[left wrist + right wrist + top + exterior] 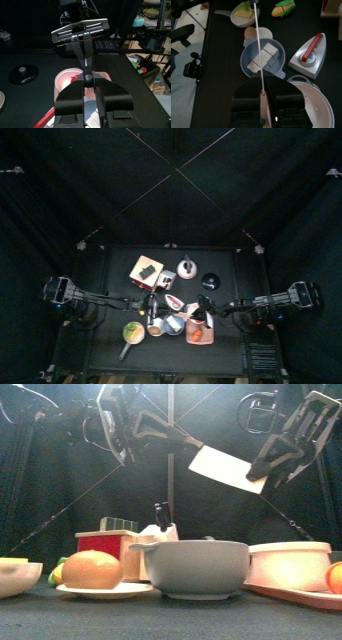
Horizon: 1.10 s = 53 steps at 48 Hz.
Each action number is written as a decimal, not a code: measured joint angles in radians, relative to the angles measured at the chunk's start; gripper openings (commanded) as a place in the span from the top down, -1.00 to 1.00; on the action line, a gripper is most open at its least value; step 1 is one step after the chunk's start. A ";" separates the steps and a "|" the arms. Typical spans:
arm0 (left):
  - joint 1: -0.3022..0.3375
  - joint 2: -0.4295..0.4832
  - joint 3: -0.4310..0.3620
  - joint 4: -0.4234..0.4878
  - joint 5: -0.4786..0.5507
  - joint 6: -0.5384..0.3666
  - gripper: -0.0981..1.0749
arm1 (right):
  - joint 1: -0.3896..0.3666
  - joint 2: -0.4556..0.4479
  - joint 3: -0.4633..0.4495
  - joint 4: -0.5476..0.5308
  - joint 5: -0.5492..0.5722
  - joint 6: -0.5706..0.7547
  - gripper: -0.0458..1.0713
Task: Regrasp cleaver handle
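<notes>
The cleaver hangs in the air between both grippers, above the table's front. In the front view its white blade point(225, 469) slopes down to the right. My right gripper point(263, 472) is shut on the blade's lower end. The right wrist view shows the blade edge-on point(258, 45) running out from the right gripper point(262, 92). My left gripper point(158, 429) is closed around the black handle point(181, 439). In the left wrist view the handle's butt point(87, 79) sits between the left gripper's point(87, 84) jaws. The top view shows the cleaver point(178, 304) between the arms.
Below the cleaver stand a grey bowl point(201, 564) holding white cubes point(263, 54), a white knife block point(114, 549), a brown egg on a plate point(91, 571), a white pot point(287, 564) and a red-handled iron point(308, 52). A yellow-filled bowl point(244, 12) is at the left.
</notes>
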 measured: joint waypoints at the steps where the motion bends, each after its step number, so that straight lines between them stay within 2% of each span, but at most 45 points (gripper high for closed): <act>1: 0.000 0.005 0.000 0.000 -0.005 0.000 0.22 | 0.003 0.000 0.002 0.000 0.000 -0.002 0.33; 11: -0.002 0.015 -0.002 0.002 -0.018 0.002 0.23 | 0.011 0.002 0.005 0.000 -0.002 0.000 0.24; 15: -0.002 0.017 -0.002 0.011 -0.018 0.005 0.22 | 0.017 0.002 0.005 0.002 -0.005 -0.002 0.13; 22: -0.002 0.021 -0.002 0.029 -0.018 0.005 0.22 | 0.023 0.002 0.005 0.023 -0.005 0.006 -0.22; 29: -0.003 0.031 0.002 0.044 -0.017 0.009 0.22 | 0.018 -0.008 0.005 0.081 -0.003 0.002 -0.41; 42: -0.006 0.031 0.009 0.067 -0.018 0.011 0.23 | 0.020 -0.012 0.014 0.121 0.006 0.011 -0.42; 46: -0.008 0.034 0.009 0.080 -0.017 0.011 0.23 | 0.031 -0.020 0.014 0.169 0.028 0.020 -0.42; 53: -0.009 0.041 0.009 0.092 -0.018 0.011 0.23 | 0.071 -0.058 0.015 0.296 0.135 0.020 -0.42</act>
